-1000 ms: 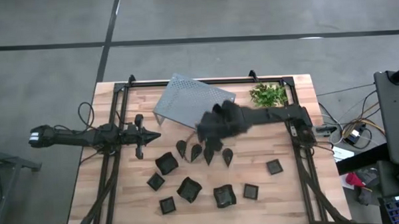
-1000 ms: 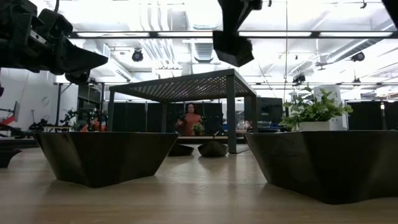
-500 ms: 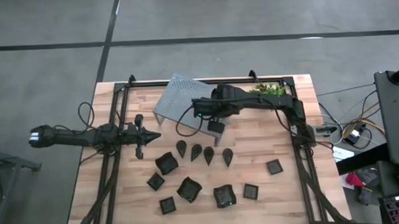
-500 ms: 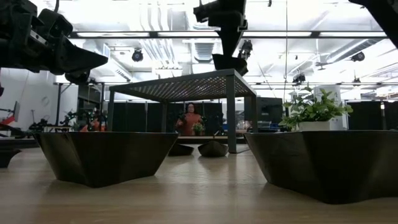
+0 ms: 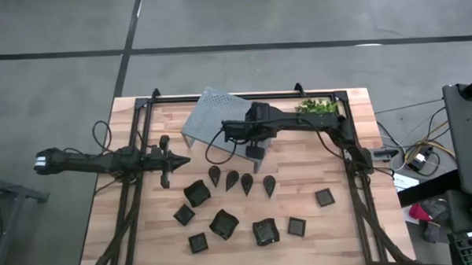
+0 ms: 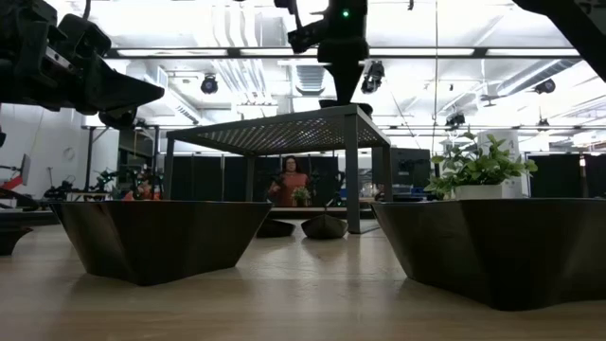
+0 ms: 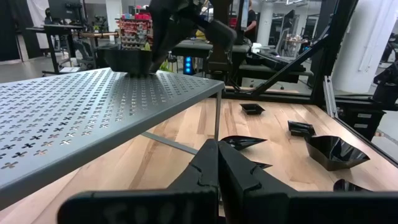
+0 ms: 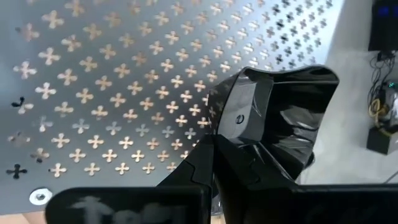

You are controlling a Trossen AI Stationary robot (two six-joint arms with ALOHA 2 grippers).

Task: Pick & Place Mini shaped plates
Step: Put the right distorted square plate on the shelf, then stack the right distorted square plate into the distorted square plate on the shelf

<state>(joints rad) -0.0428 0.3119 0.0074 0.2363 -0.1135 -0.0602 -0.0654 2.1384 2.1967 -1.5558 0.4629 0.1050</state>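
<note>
Held plate (image 8: 283,118): black, raised rim; in the right wrist view its wall is pinched between the right gripper's fingers. It sits at the shelf's corner nearest the frame centre in the high view (image 5: 255,151); whether it rests on the surface I cannot tell. In the left wrist view it shows as a dark dish (image 7: 127,60) on the shelf top, upper left of frame.
Right gripper (image 8: 214,146): clenched on the held plate's rim; arm reaches in from the right of the high view to the shelf, centre-top of the table (image 5: 250,144). In the low view it hangs at top centre over the shelf corner (image 6: 341,90).
Other plates: four teardrop plates (image 5: 240,180) in a row at mid-table, just below the shelf in the high view. Square plates (image 5: 223,223) scattered in the lower half of the table; one (image 5: 324,197) lies apart toward the right. Two fill the low view's foreground, left (image 6: 161,239) and right (image 6: 502,248).
Shelf (image 5: 212,117): grey perforated metal, upper centre of the table, set askew; stands on legs (image 6: 351,170).
Left gripper (image 5: 183,159): clenched, nothing held; over the table's left side, level with the teardrop row, close beside the shelf. Fingers (image 7: 208,174) pressed together at the bottom of its wrist view.
Plant (image 5: 315,109): green, upper right of the table, beside the right arm.
Table (image 5: 310,232): light wood, black frame rails.
Background: a person (image 6: 289,182) far off, seen under the shelf in the low view.
</note>
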